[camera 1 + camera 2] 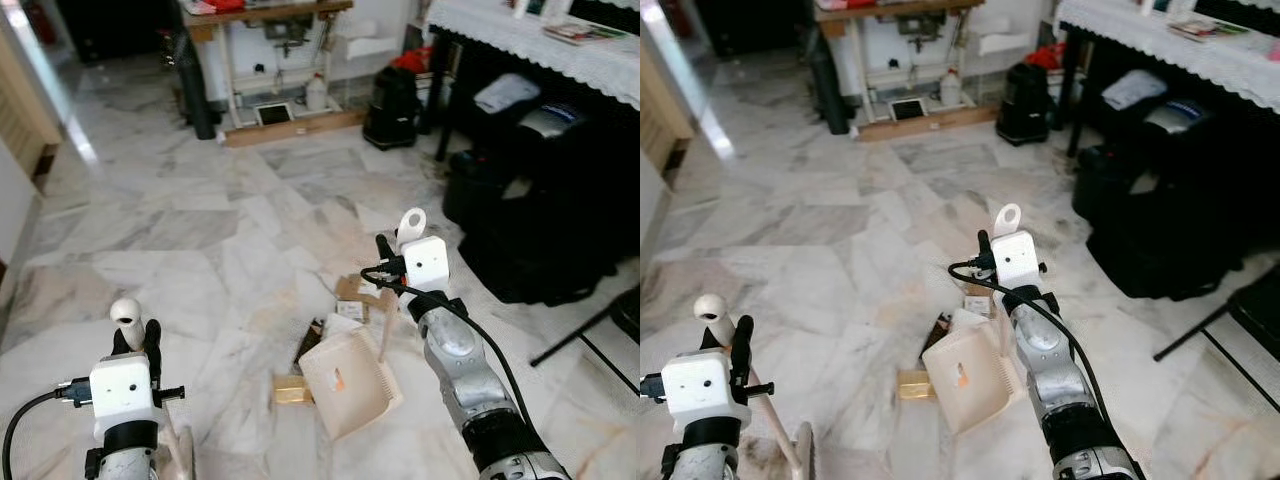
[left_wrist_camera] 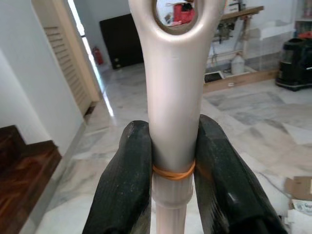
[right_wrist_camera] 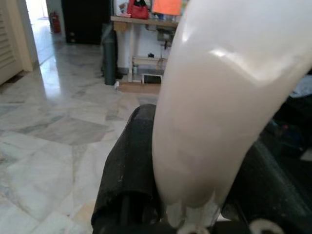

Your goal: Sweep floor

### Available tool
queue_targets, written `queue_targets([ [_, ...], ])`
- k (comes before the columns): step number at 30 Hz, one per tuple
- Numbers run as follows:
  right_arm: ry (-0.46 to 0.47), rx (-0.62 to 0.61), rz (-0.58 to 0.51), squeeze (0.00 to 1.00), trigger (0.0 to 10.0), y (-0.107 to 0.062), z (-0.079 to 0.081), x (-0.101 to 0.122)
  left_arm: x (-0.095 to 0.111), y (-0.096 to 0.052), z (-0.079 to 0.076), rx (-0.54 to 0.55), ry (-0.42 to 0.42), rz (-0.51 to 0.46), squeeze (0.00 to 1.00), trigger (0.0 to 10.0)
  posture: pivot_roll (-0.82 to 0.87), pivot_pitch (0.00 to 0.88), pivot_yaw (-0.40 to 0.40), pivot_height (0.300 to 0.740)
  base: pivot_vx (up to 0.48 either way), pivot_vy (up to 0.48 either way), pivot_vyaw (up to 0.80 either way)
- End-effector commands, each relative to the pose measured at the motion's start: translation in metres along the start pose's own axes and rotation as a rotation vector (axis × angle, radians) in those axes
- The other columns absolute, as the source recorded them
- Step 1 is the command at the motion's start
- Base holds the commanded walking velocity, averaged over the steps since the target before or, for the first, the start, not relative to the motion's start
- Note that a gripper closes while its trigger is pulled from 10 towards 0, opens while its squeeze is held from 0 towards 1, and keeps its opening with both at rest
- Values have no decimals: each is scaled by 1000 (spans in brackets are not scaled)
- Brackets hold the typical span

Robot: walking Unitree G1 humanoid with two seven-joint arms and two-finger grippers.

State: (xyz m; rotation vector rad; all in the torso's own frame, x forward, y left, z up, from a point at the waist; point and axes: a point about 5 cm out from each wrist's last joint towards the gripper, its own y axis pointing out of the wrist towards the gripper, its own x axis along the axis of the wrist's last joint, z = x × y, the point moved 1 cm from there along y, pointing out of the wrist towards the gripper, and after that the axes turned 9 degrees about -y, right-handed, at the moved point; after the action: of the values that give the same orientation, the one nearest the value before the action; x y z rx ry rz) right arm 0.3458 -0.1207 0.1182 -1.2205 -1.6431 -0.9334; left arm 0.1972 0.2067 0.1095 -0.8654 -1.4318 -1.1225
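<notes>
While debris stays loose, risks run thus.

Left eye view: dustpan [image 1: 350, 385] on marble floor [image 1: 200, 230], cardboard scraps [image 1: 352, 292] just beyond its mouth, small box [image 1: 291, 389] touching its left side; right gripper [image 1: 388, 262] clamped on dustpan handle [image 1: 411, 224]. Pan tilt could spill scraps.

Right eye view: left gripper [image 1: 738, 345] beside broom handle [image 1: 712, 312].

Left wrist view: fingers [image 2: 124, 185] closed tight around the broom handle; slip possible at rubber band [image 2: 171, 170].

Right wrist view: dustpan handle pinched between black fingers [image 3: 127, 165].

floor [image 1: 200, 230]: your glossy veined marble | broom handle [image 2: 171, 97]: smooth satin cream plastic, rubber band on it | dustpan [image 1: 350, 385]: matt beige plastic | scraps [image 1: 352, 290]: brown cardboard and paper | left tool fingers [image 2: 124, 185]: matt black, rubbery | tablecloth [image 1: 560, 45]: white lace
</notes>
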Motion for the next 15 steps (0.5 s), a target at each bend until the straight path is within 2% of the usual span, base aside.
queue_targets([
  [1,5,4,-77,0,10000,5,0,18,9,2,1,-3,18,-39,0,10000,-66,21,71,740,0,0,0],
  [6,-2,8,-91,0,10000,6,2,21,9,1,0,-6,30,-34,0,10000,-64,25,70,740,0,0,0],
  [15,-2,17,-93,0,10000,7,3,23,9,1,0,-2,33,-33,0,10000,-63,26,67,740,0,-403,0],
])
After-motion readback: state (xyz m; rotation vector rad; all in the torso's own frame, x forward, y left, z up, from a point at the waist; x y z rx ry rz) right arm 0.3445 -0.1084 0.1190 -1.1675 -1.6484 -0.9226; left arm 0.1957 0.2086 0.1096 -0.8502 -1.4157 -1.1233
